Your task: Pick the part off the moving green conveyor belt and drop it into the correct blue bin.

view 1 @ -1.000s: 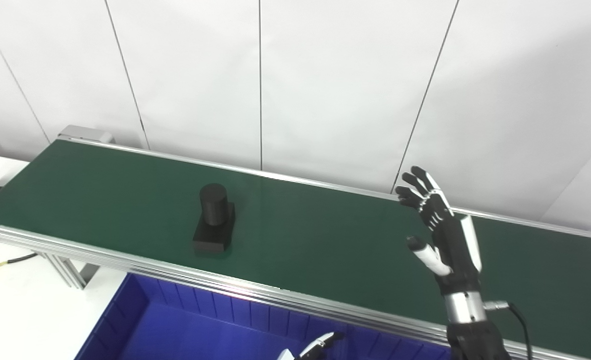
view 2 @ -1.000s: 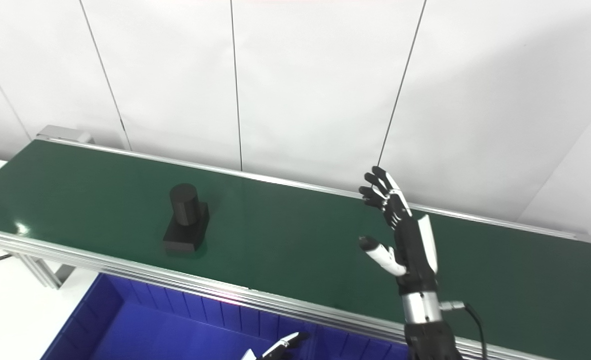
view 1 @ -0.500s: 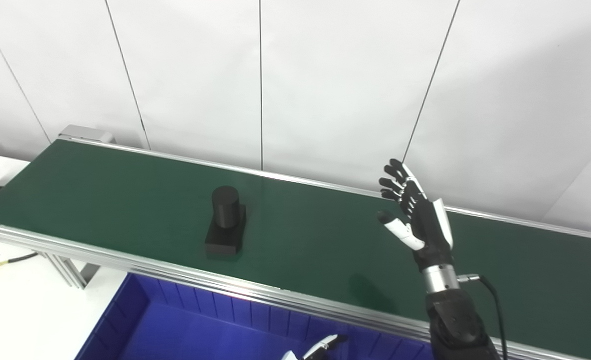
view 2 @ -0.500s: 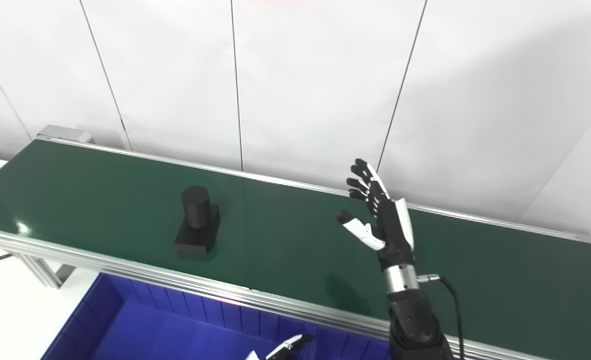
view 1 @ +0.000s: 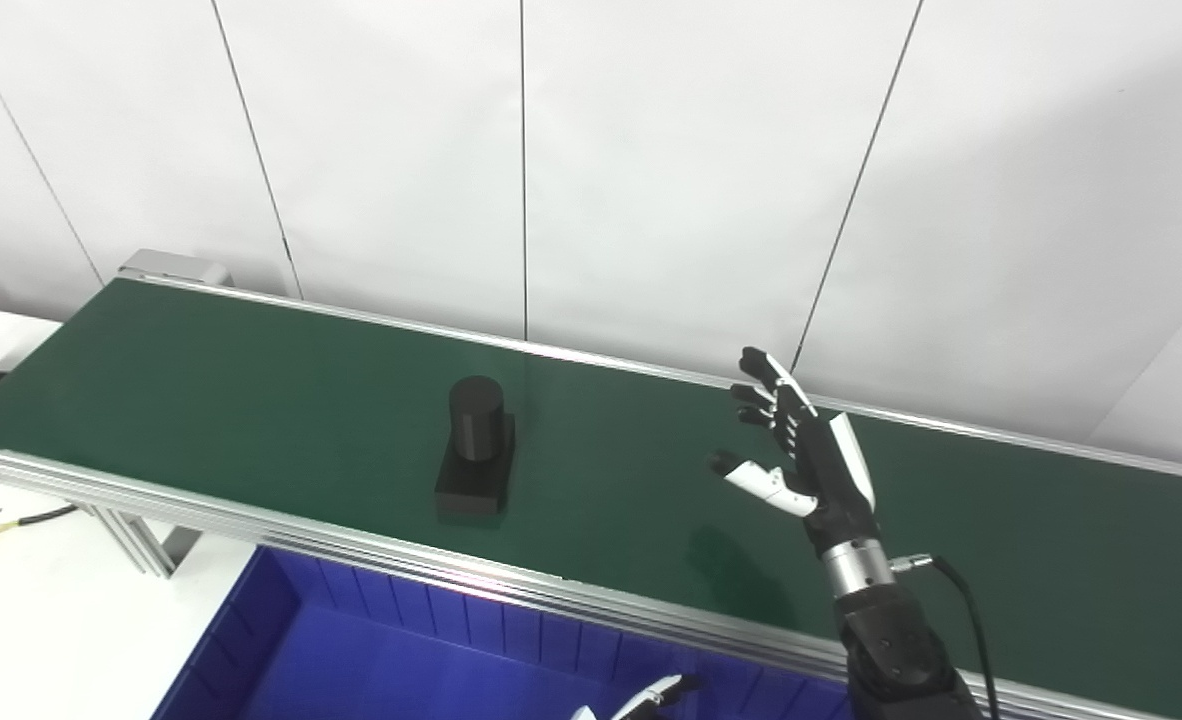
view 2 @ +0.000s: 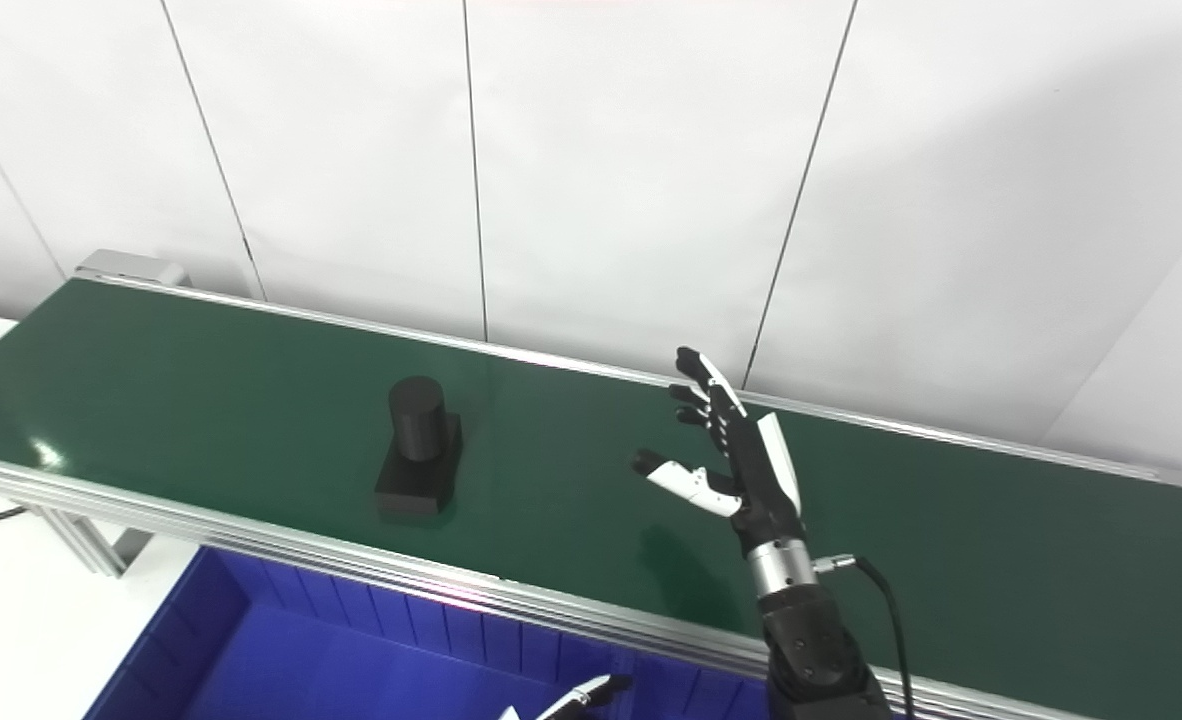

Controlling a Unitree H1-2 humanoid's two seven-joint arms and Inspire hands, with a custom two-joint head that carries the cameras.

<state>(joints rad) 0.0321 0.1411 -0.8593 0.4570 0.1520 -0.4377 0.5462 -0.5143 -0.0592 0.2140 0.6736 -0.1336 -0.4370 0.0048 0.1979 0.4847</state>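
Since a second ago the part (view 1: 476, 448) has ridden the green conveyor belt (view 1: 251, 390) to the right, and my right hand (view 1: 809, 458) has swung in over the belt to meet it, lower and further left than it was. From the left eye view, I see the part as a black upright cylinder on a flat rectangular base, standing near the belt's near rail and well apart from my right hand, which hangs above the belt with fingers spread and thumb out, holding nothing. It looks rigid, matte and fairly dense to me, unlikely to crush or slip much; I judge the cylinder the best place to wrap, low near the base so it does not tip. From the right eye view, the part (view 2: 418, 447) sits left of my right hand (view 2: 741, 465), with bare belt between them. Only a white-and-black fingertip of my left hand (view 2: 581, 692) shows at the bottom edge, over the blue bin (view 2: 251, 660), so I cannot tell how it is set. No brand, label or writing can be read on anything in either view.
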